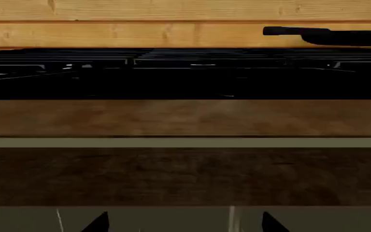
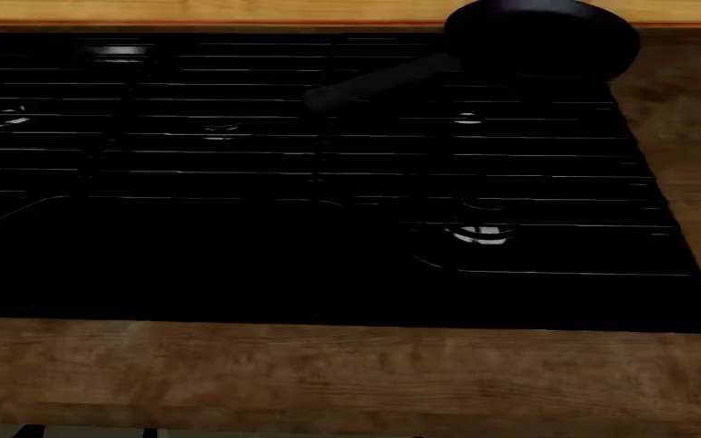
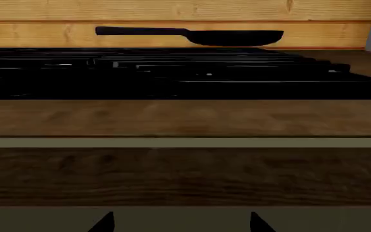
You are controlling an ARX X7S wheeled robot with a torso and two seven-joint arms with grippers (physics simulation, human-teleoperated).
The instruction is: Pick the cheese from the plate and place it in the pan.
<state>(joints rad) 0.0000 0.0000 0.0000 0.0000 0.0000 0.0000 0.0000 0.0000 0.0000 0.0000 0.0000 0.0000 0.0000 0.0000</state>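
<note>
Cheese and plate lie outside every view — both arms' jaws (image 1: pixel 184 223) (image 3: pixel 182 222) spread, empty, low before the tabletop (image 2: pixel 326 374), pan (image 2: pixel 543 38) waiting on the far cooktop (image 2: pixel 266 201) corner.

The black, 2-fingered left gripper (image 1: pixel 185 223) shows in its own wrist view only as 2 dark, pointed fingertips (image 1: pixel 100 223) poking up from the picture's edge. They stand well apart, the jaws spread wide, and grip nothing. The black, 2-fingered right gripper (image 3: pixel 180 223) looks much the same in its wrist view: 2 dark, wedge-shaped fingertips (image 3: pixel 103 223), set well apart, jaws spread and gripping nothing. Each pair of tips sits level and evenly about the middle of its picture, so both wrists are held square, not rolled to either side. The arms, wrists and finger bodies cannot be made out in any view.
</note>
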